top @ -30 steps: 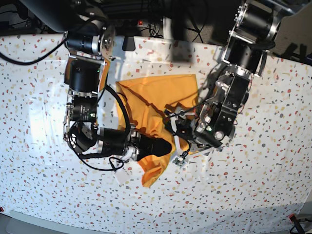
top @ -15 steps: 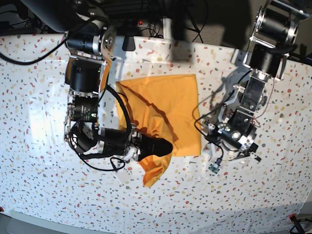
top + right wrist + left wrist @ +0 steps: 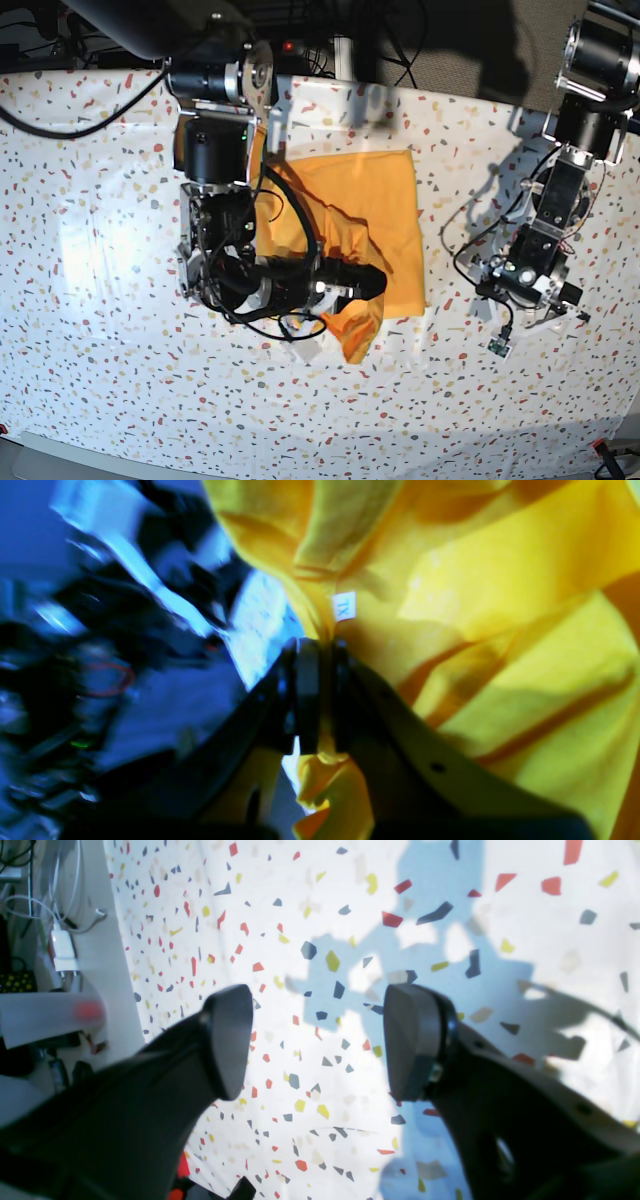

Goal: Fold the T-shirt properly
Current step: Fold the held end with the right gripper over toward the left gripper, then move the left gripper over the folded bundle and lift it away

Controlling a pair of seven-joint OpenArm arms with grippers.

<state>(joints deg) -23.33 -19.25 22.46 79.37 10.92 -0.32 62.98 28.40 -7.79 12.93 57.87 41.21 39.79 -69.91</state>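
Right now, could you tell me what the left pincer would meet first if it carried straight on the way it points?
The left pincer stands open over bare speckled tablecloth, so it would probably meet that cloth first; nothing else shows in its path.

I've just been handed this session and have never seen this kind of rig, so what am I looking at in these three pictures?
Two robot arms work over a table with a white speckled tablecloth. The base view looks down from above; the other two come from cameras on the arms' wrists. An orange-yellow T-shirt lies partly folded on the cloth. The right gripper, on the base view's left side, has its jaws shut on a bunch of the shirt, near a small white tag. The left gripper, on the base view's right, has its jaws open with nothing between them, above bare tablecloth, clear of the shirt.
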